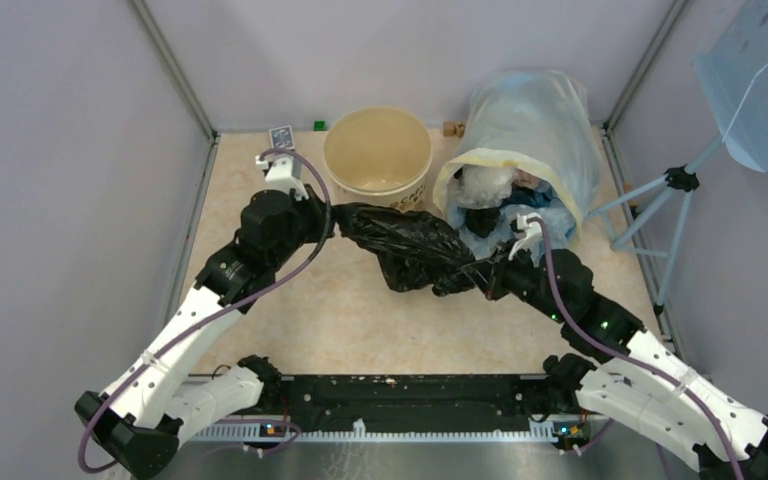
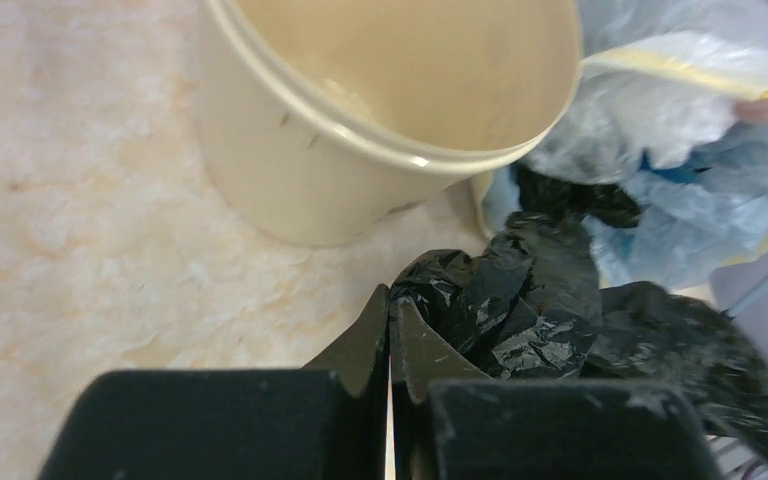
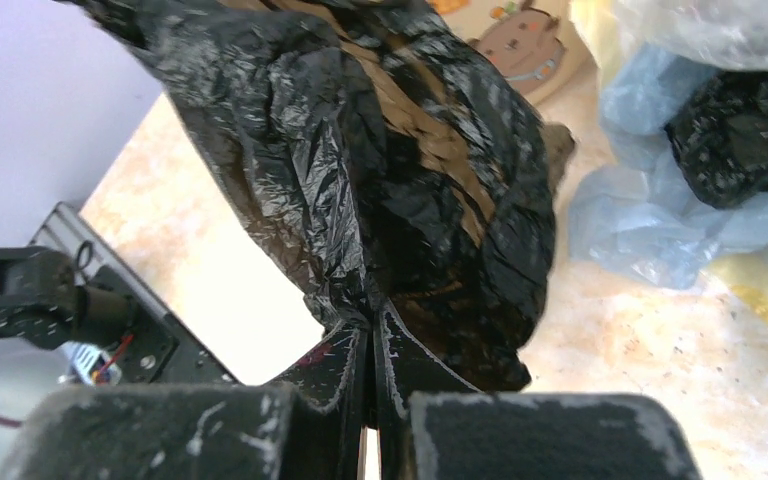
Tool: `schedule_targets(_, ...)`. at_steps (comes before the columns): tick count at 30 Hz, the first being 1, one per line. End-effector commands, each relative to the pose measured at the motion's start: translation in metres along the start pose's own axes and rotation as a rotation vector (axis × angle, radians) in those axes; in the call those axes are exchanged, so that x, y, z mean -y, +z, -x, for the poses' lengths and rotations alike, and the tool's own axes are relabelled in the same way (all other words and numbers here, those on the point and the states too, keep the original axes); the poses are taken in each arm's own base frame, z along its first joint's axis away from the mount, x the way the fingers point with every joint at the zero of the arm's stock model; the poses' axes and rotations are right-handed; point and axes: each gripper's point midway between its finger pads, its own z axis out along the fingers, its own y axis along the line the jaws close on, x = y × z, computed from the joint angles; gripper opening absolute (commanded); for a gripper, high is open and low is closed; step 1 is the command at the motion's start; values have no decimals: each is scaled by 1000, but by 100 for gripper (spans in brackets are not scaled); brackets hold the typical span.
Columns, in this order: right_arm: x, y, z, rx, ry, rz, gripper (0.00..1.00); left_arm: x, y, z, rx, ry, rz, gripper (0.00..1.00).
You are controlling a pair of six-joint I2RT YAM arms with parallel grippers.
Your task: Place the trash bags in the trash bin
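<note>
Left gripper [image 2: 390, 300] is pinching shut on the left end of the bag [image 1: 410, 245]. Right gripper [image 3: 372, 320] is clamping its right end, so the bag is stretching between them, probably for a shared lift. Bin [image 1: 332, 160] is standing open at the table's [image 1: 340, 315] far edge, just behind the bag. Both arms are reaching forward and angling inward.

My left arm reaches forward and bends inward at the elbow. My left claw [image 1: 331, 222] has its fingers pressed together on one end of the bag [image 1: 410, 245]. My right arm stretches forward and inward too, and my right claw [image 1: 482, 272] is clamped on the bag's other end. The two claws face each other.
</note>
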Motion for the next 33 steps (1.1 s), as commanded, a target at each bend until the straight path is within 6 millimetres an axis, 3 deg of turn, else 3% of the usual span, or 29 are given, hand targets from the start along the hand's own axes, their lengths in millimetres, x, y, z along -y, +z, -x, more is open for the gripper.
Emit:
schedule_targets(1, -43, -22, 23, -5, -45, 191, 0, -23, 2, -6, 23, -6, 51, 0)
schedule_targets(5, -89, -28, 29, -66, -73, 427, 0, -14, 13, -35, -34, -37, -42, 0)
schedule_targets(8, -100, -21, 12, -174, -96, 506, 0, -13, 20, -42, -30, -61, -66, 0)
schedule_targets(15, -73, 13, -60, -446, -68, 402, 1, -20, 35, -25, -7, -59, -44, 0)
schedule_targets(19, -86, 18, -107, -568, -140, 420, 3, -11, 47, -15, -9, -67, -91, 0)
schedule_targets(24, -104, 13, -156, -704, -269, 482, 15, -7, 61, -12, -25, -83, -126, 0)
schedule_targets(26, -103, 13, -161, -723, -279, 478, 22, -5, 63, -11, -28, -79, -139, 0)
schedule_targets(28, -102, 14, -156, -696, -283, 465, 39, -6, 63, -12, -31, -65, -139, 0)
schedule_targets(31, -105, 14, -133, -585, -280, 455, 57, -5, 57, -13, -38, -24, -152, 0)
schedule_targets(33, -104, 15, -114, -495, -270, 423, 64, -4, 51, -15, -42, 3, -173, 1)
